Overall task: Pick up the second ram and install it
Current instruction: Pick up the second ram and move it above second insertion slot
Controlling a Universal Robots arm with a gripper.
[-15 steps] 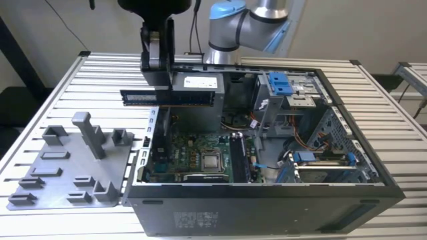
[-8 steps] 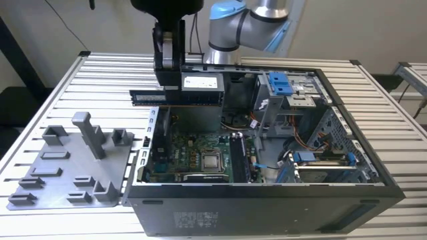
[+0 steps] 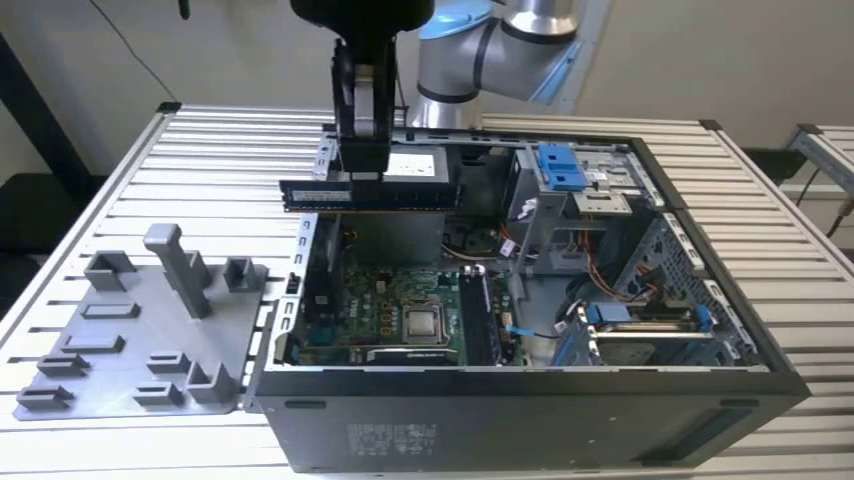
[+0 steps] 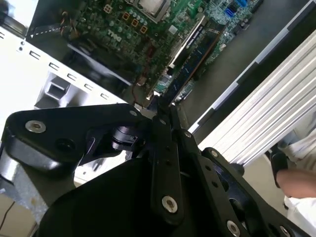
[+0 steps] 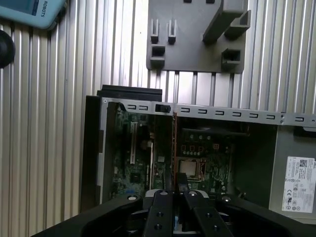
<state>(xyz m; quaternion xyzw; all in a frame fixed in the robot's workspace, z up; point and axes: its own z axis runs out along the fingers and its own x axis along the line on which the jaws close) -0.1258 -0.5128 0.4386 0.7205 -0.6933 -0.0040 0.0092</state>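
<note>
Claw [image 3: 363,176] of mine clenches the second ram [image 3: 407,196] level and edge-down above the motherboard [image 3: 387,300], presumably to suit its slots [image 3: 481,320].

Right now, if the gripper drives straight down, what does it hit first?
Shut on the second ram, the gripper would likely press one end of it onto the case's metal rail; depth unclear.
</note>
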